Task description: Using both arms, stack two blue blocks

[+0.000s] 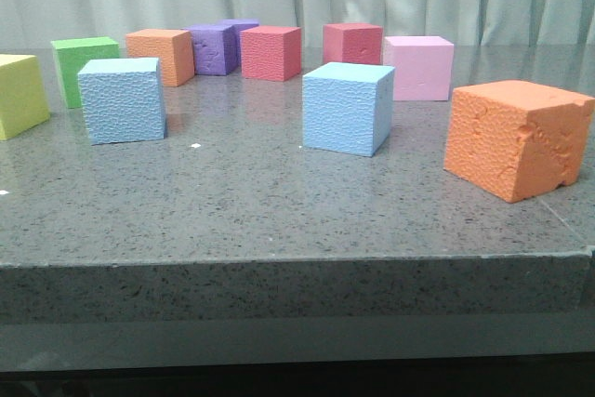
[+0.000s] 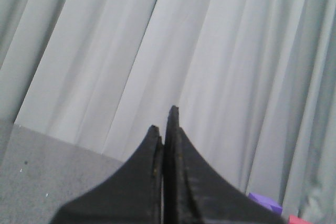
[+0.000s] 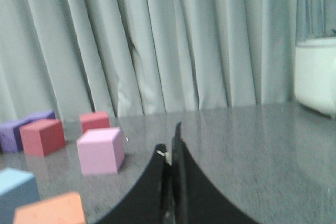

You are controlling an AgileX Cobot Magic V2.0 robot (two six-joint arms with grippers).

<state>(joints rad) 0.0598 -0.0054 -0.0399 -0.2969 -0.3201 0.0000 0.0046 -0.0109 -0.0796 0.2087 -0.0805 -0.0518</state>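
Observation:
Two light sky-blue foam blocks stand apart on the grey table in the front view. One blue block (image 1: 122, 99) is at the left, the other blue block (image 1: 347, 107) is near the middle. Neither arm shows in the front view. In the left wrist view my left gripper (image 2: 164, 120) is shut and empty, held up facing the curtain. In the right wrist view my right gripper (image 3: 170, 141) is shut and empty above the table; a corner of a blue block (image 3: 16, 192) shows far off to its side.
Around the blue blocks stand an orange cube (image 1: 516, 138) at the front right, a pink cube (image 1: 419, 67), two red cubes (image 1: 271, 52), purple cubes (image 1: 214, 48), an orange cube (image 1: 161, 55), a green cube (image 1: 82, 66) and a yellow-green cube (image 1: 19, 95). A curtain hangs behind.

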